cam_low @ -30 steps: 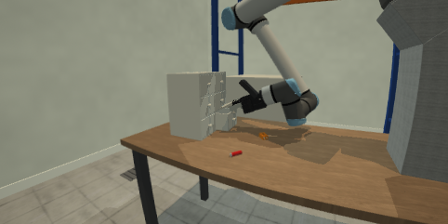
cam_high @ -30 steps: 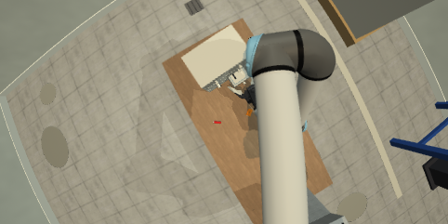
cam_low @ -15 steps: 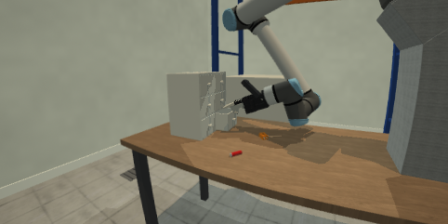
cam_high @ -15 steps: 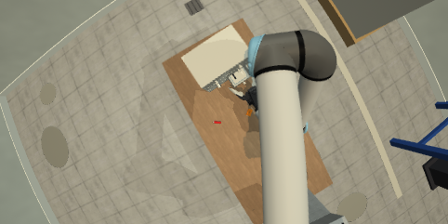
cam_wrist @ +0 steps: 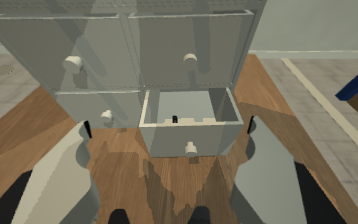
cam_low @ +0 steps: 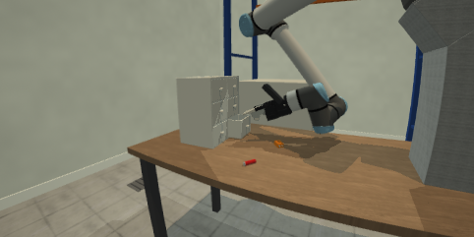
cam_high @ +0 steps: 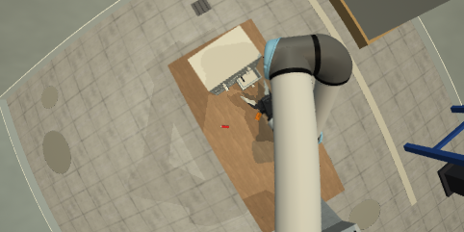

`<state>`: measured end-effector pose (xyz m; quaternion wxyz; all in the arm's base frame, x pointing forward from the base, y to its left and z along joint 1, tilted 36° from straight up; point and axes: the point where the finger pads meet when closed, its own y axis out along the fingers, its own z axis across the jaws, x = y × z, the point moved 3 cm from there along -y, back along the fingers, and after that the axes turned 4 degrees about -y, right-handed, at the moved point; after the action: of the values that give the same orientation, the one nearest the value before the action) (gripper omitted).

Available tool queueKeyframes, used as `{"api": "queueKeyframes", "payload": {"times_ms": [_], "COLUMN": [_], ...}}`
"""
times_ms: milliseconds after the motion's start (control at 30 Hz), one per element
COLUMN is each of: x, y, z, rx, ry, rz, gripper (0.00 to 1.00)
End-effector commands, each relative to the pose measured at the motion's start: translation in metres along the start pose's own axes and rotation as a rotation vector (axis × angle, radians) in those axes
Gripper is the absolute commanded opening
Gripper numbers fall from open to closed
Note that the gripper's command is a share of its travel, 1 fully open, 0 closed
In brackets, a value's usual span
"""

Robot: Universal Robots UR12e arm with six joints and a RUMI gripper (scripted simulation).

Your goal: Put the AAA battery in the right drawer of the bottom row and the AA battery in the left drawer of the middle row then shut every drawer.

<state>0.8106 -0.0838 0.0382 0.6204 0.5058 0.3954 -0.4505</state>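
Observation:
The chest [cam_high: 223,49] [cam_low: 194,112] [cam_wrist: 125,55] stands upright at the table's far end. Its bottom right drawer [cam_low: 239,128] [cam_wrist: 165,140] is pulled out. A black battery [cam_high: 243,79] [cam_wrist: 175,119], apparently the AAA, lies inside, mostly hidden by the drawer front in the wrist view. The middle left drawer [cam_wrist: 40,50] looks shut. A red battery-like cylinder [cam_high: 225,126] [cam_low: 250,162], possibly the AA, lies on the table. My gripper [cam_high: 254,90] [cam_low: 252,113] [cam_wrist: 170,119] is wide open and empty, in front of the open drawer and a little above it.
A small orange object [cam_high: 258,116] [cam_low: 278,144] lies on the table [cam_high: 231,163] [cam_low: 315,186] below and behind the gripper. The other visible drawers look shut, with knobs sticking out. A blue and orange rack [cam_low: 227,29] stands beyond the table.

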Motion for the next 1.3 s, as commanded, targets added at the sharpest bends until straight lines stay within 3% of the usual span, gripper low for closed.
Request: {"api": "queueKeyframes", "payload": {"times_ms": [0, 367, 800, 1267], "x": [0.004, 0.015, 0.025, 0.031], "y": [-0.015, -0.055, -0.087, -0.106], "z": [0.000, -0.001, -0.002, -0.002], "rx": [0.000, 0.000, 0.000, 0.000], "ry": [0.000, 0.000, 0.000, 0.000], "rz": [0.001, 0.001, 0.001, 0.001], "gripper": [1.00, 1.00, 1.00, 1.00]}}
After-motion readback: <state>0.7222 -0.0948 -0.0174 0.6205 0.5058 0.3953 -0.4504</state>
